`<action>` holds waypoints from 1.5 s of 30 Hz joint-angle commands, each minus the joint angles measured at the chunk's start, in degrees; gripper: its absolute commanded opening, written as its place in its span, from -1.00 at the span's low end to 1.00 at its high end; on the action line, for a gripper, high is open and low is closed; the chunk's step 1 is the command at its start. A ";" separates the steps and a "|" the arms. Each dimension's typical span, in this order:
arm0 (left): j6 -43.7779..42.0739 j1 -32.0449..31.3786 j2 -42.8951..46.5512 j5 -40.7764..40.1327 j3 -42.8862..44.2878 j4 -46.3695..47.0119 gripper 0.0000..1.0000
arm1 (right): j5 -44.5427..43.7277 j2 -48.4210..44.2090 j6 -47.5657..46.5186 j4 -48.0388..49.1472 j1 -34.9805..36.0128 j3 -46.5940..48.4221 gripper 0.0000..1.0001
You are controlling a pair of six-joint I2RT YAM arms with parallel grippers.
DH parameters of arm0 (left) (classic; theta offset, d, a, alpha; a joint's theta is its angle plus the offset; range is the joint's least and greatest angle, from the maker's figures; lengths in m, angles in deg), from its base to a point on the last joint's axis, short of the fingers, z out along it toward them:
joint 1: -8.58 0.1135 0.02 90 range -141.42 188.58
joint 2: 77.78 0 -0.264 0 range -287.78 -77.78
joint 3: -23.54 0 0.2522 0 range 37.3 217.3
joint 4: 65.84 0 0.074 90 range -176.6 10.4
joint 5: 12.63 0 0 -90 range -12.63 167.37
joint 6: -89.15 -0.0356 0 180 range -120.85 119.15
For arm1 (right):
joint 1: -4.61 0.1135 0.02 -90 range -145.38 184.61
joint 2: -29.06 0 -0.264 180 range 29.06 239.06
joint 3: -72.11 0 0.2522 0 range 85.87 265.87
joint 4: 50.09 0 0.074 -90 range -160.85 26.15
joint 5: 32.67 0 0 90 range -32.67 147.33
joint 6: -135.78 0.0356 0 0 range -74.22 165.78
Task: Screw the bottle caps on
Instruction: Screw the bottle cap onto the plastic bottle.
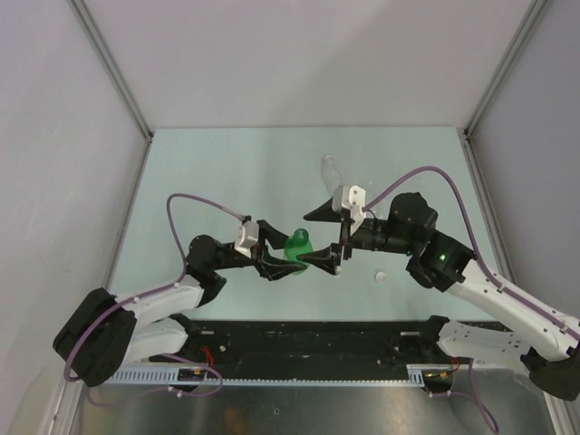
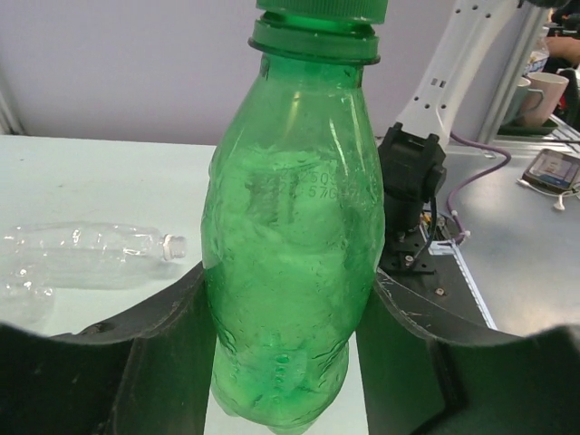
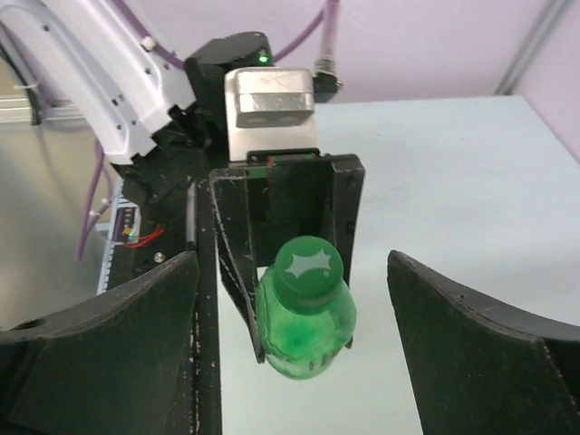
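Closest in the left wrist view are the left jaws' two dark fingers (image 2: pixel 154 362), clenched on either side of the green bottle (image 2: pixel 290 272) at its lower belly, so the left jaws are grasping the bottle by its body. The bottle stands roughly upright in that grip, neck up, and the dark green cap (image 2: pixel 322 9) sits on its mouth just above the neck ring (how tightly it is threaded on, I cannot tell).

In the right wrist view, the right jaws stand released and spread wide. Their fingers (image 3: pixel 100 353) flank the cap (image 3: pixel 308 263) with clear space on both sides and touch neither it nor the bottle. That view looks almost straight down onto the cap's top, with the left arm's jaws gripping the bottle behind it.

From above, the two arms meet near the front middle of the pale surface (image 1: pixel 227 163), with the green bottle (image 1: pixel 297 245) between them.

Farther out, a clear ribbed bottle (image 2: pixel 91 258) lies on its side on the surface, well apart from the green one. The top view shows it toward the back (image 1: pixel 333 170). A white cap (image 1: pixel 381 276) lies alone on the surface beside the right arm.
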 commanded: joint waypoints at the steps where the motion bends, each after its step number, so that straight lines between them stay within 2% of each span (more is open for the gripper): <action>1: -1.51 0.23 0.05 3.54 2.54 1.44 -1.00 | 6.65 0.85 0.18 5.15 -0.26 1.80 0.73; 9: -1.59 0.14 0.87 2.88 2.49 1.43 -1.00 | 7.20 1.27 0.64 5.03 -0.32 1.78 0.47; 12: -1.59 0.18 0.90 2.67 2.48 1.43 -1.00 | 7.00 1.61 0.84 4.90 -0.35 1.83 0.27; 17: -1.59 0.21 1.12 2.62 2.50 1.43 -1.00 | 6.07 2.10 0.89 4.51 -0.39 1.83 0.28; 23: -1.62 0.14 1.30 2.43 2.48 1.44 -1.00 | 5.92 2.46 0.86 4.29 -0.35 1.82 0.21; 28: -1.49 0.21 1.29 1.77 2.48 1.43 -1.00 | 6.17 2.62 1.30 4.23 -0.32 1.81 -0.15; 33: -1.85 0.21 2.32 0.05 2.40 1.44 -1.00 | 4.06 2.76 1.13 2.71 -0.07 1.76 -0.43; 37: -2.30 0.23 3.77 -3.84 2.25 1.41 -1.00 | -0.11 2.96 1.27 1.48 0.68 1.76 -0.67; 40: -2.25 0.20 4.54 -9.25 2.44 1.39 -1.00 | -7.64 3.78 1.35 0.73 2.61 1.82 -0.92; 45: -5.45 0.13 4.90 -15.86 4.52 -0.50 -1.00 | -23.86 7.01 5.38 1.71 5.27 1.83 -1.00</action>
